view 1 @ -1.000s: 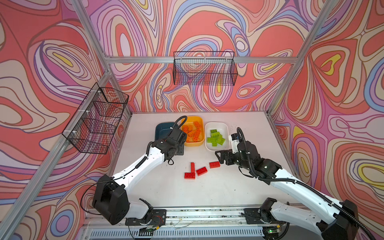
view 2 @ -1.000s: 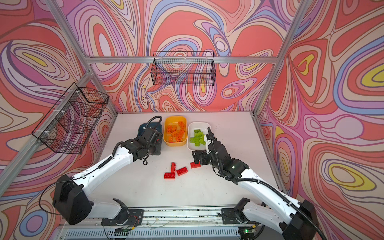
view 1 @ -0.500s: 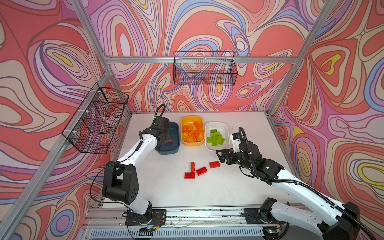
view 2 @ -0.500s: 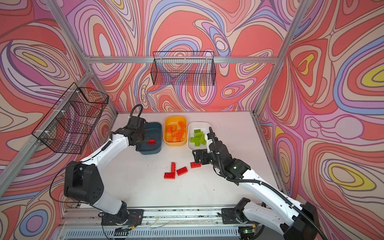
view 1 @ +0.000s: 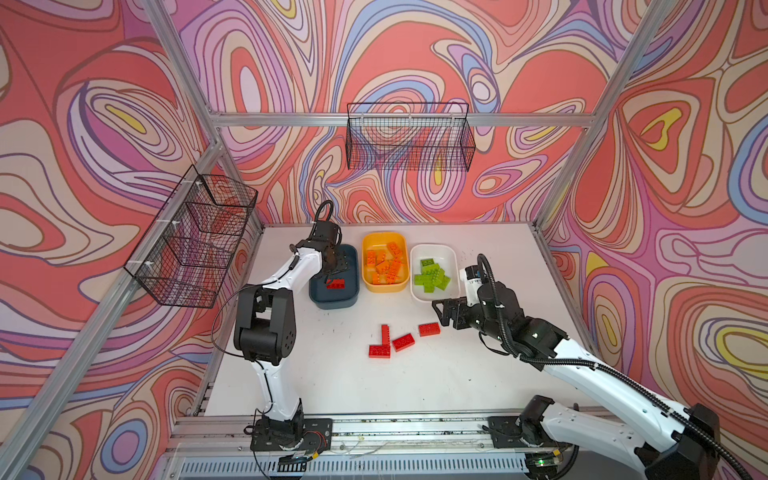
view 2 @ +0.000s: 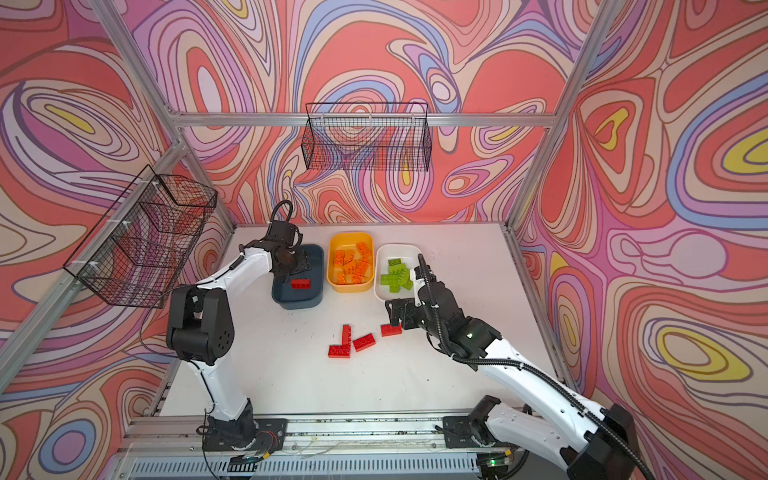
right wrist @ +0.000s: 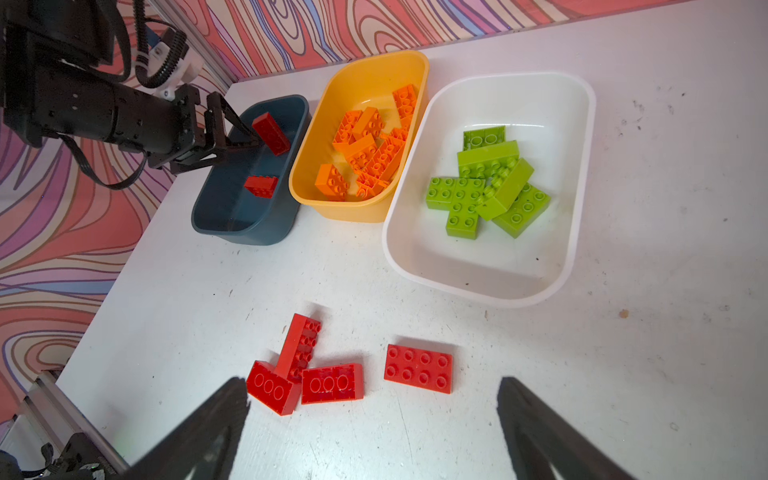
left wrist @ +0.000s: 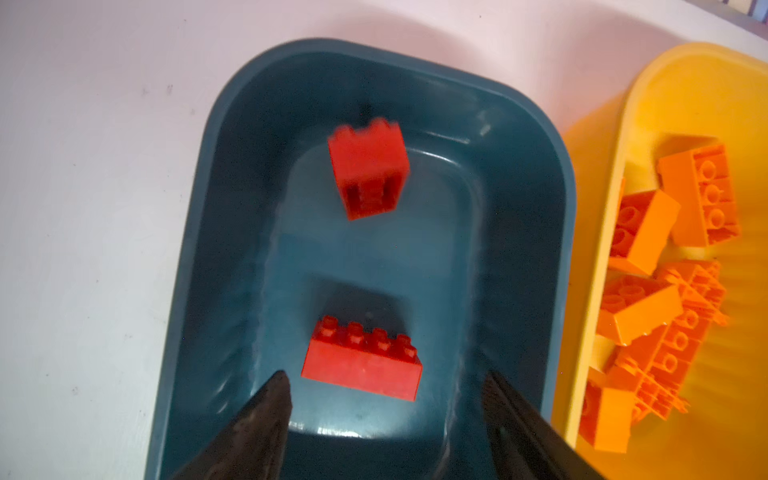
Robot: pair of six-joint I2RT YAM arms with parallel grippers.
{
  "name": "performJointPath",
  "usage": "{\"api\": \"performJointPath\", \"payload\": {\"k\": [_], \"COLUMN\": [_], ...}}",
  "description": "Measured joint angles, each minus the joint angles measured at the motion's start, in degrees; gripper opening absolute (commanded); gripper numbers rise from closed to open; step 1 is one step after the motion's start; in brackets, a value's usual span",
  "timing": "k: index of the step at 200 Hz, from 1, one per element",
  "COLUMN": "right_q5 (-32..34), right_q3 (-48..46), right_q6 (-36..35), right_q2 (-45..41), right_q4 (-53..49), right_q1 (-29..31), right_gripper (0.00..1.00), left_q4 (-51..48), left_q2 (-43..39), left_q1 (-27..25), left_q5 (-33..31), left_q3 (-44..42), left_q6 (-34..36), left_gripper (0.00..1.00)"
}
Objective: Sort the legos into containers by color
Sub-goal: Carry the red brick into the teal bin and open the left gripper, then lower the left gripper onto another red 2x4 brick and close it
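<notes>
- In both top views the left gripper hangs with its fingers spread over the blue tray, which stands just beside the yellow tray. A flat red brick lies inside the blue tray.
- The right gripper is also spread and holds nothing. It is low over the table, near four loose red bricks in front of the yellow tray.
- My worry is that its wide fingers push the neighbour bricks instead of taking one, because three of them lie touching or almost touching.
- Two wire baskets hang on the walls, far from the yellow tray, and block nothing.
- In the left wrist view the fingers are apart with nothing pinched. A tilted red brick looks blurred inside the blue tray, so it may bounce. The tray wall should keep it away from the orange bricks in the yellow tray.
- In the right wrist view the white tray stands on the far side of the yellow tray from the blue one and holds the green bricks.
- Nothing stands between the right gripper and the loose bricks, but this tray's rim is near, and a careless reach could knock it.
</notes>
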Motion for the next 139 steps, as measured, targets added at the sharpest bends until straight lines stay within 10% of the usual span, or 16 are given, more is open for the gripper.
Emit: {"api": "performJointPath", "payload": {"k": [76,139], "right_q5": [-0.5,-2.6], "right_q3": [-0.5,-1.0], "right_q6": [0.0,0.5], "right_q2": [0.2,0.1], "right_q4": [1.2,2.1], "right_q1": [0.0,0.0], "right_gripper": [0.98,0.98], "left_q4": [0.9,0.7], "left_q2": [-24.4,-27.7], "left_q1": [-14.9,-26.8], "left_q5": [0.2,-2.8], "left_q3": [-20.9,-26.3], "left_q6": [-5.6,-11.0], "left_gripper": [0.75,0.75]}}
